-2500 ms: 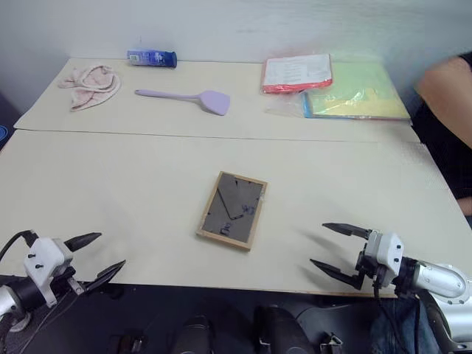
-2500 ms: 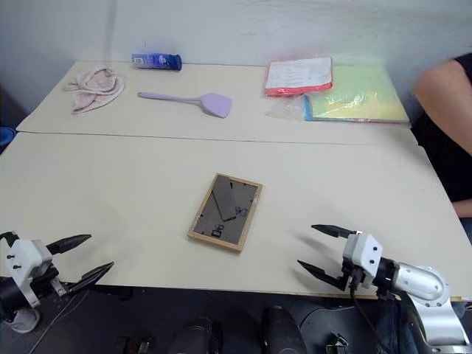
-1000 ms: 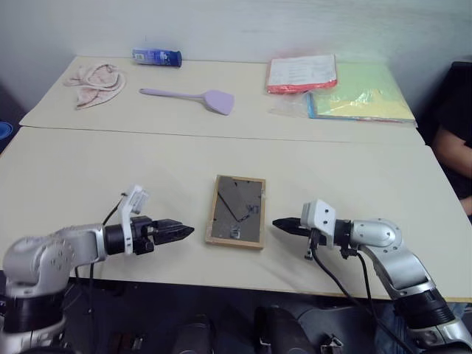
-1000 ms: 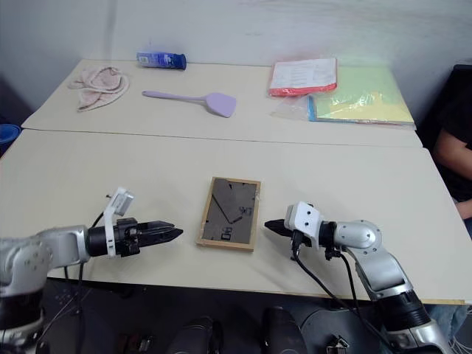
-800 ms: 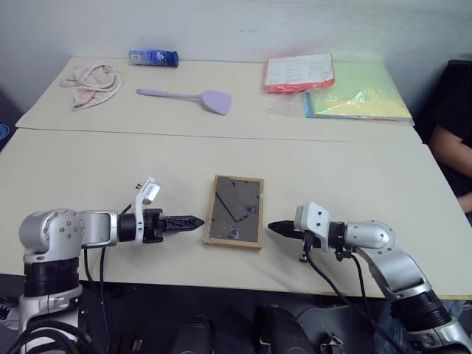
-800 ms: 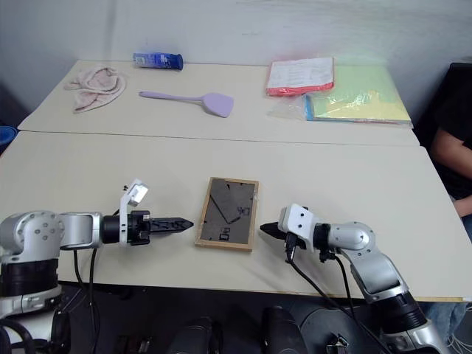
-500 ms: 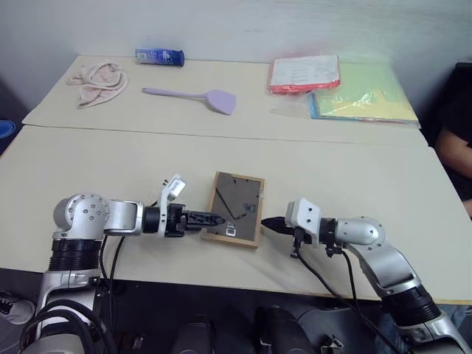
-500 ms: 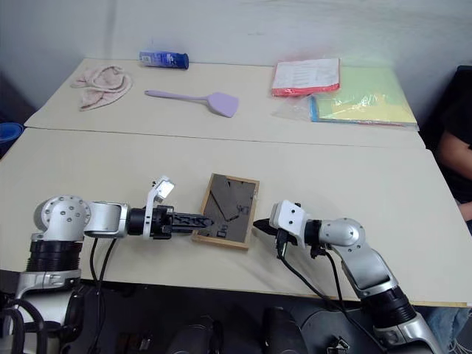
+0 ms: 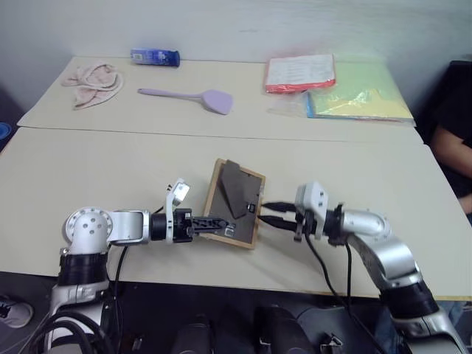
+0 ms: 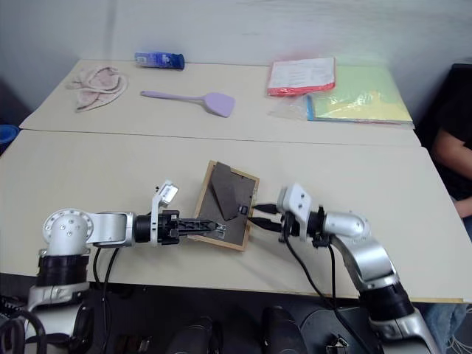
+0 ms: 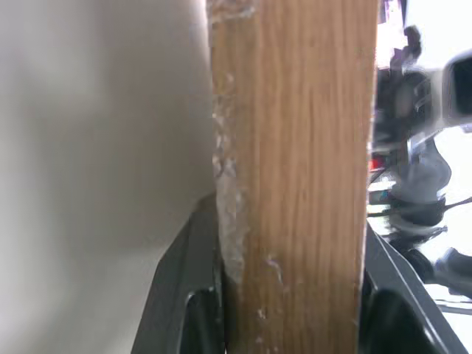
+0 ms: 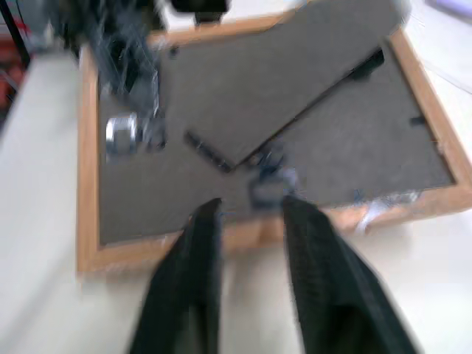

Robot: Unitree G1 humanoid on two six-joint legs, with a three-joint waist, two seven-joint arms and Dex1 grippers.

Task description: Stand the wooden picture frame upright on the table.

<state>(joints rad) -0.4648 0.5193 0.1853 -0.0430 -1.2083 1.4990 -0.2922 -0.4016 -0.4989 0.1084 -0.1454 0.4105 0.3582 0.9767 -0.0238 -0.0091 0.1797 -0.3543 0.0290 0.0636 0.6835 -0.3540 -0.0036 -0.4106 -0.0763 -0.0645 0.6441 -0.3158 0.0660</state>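
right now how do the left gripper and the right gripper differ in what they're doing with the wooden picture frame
The left gripper is clamped on the light wooden picture frame at its left edge; the right gripper touches nothing, its black fingers only slightly apart beside the frame's right edge. The left one comes in from the frame's left, the right one from its right. Both point inward at the frame, low over the pale cream table.

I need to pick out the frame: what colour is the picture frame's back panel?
Dark grey, bordered by light wood, on the wooden picture frame; clearest in the right wrist view.
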